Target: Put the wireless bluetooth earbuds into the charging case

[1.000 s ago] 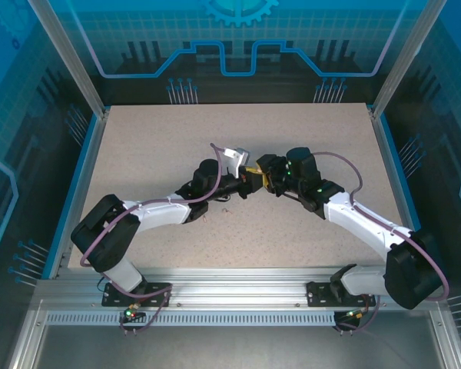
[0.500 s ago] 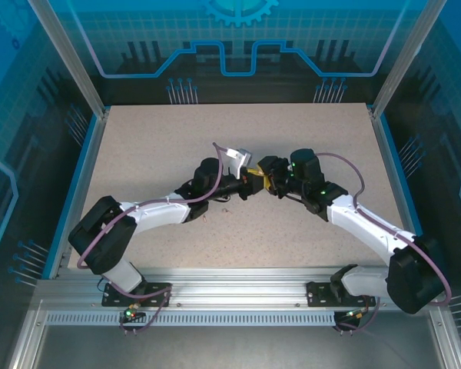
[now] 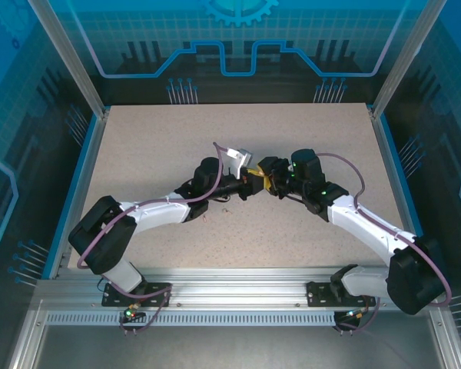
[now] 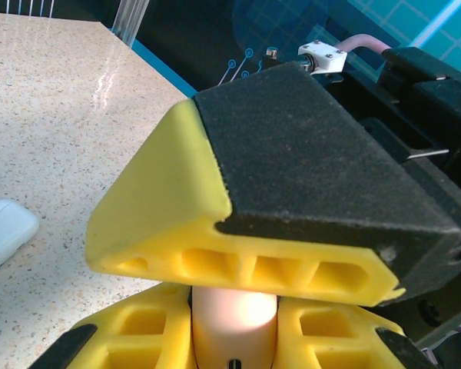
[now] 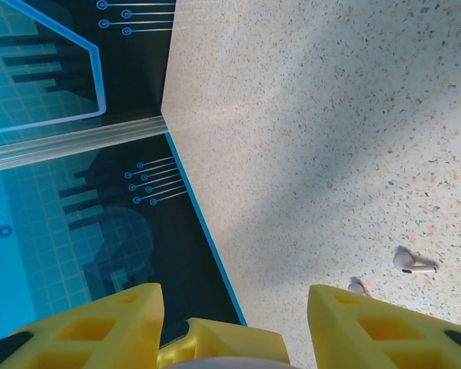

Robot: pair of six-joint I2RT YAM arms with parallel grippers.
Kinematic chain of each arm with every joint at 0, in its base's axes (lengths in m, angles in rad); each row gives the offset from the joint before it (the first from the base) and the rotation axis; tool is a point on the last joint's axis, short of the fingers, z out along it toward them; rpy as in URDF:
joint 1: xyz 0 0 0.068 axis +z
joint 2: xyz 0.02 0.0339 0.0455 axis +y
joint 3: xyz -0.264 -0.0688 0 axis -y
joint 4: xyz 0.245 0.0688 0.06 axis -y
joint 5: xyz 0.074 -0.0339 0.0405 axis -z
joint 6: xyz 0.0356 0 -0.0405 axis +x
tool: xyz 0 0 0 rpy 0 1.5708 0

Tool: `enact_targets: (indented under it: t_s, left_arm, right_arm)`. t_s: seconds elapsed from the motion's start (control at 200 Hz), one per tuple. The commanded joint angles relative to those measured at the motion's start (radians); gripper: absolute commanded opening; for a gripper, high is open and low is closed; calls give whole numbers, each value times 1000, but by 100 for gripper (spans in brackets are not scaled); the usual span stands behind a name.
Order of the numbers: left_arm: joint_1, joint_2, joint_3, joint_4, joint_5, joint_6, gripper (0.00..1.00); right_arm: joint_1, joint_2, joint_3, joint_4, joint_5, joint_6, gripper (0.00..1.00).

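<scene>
Earbuds lie loose on the table, two in sight, neither seated in a case yet. Left hand is clenched on a pinkish case; right hand hangs spread around it, gripping it too.

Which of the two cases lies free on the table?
The white case, alone on the table at the left of the left wrist view; the pinkish case sits clamped in the left gripper.

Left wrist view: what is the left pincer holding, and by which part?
A pinkish rounded thing, apparently the pink case, gripped by its opposite sides between the fingers of the left pincer. Its top is hidden.
</scene>
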State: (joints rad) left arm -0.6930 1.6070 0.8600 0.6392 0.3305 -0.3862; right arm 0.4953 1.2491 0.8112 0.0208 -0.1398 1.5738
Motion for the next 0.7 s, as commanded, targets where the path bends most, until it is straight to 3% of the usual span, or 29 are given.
enact_targets:
  t_s: [0.0, 0.12, 0.26, 0.435, 0.56, 0.695]
  left_arm:
    - [21, -17, 6, 42, 8, -16, 0]
    - [19, -12, 0, 59, 13, -30, 0]
    - [19, -9, -10, 71, 16, -43, 0]
    - [19, -11, -28, 79, 9, -51, 0]
    - [18, -13, -39, 79, 4, -54, 0]
    - [19, -16, -44, 63, 11, -48, 0]
  right_arm:
    - [-29, -29, -17, -1, 19, -20, 34]
    - [-31, -29, -11, -5, 22, -18, 38]
    - [-52, -33, 5, -28, 23, -24, 63]
    - [-132, -79, 7, -59, 3, -45, 84]
    - [-207, -151, 1, -122, -8, -106, 86]
    - [-280, -228, -11, -228, -37, -273, 86]
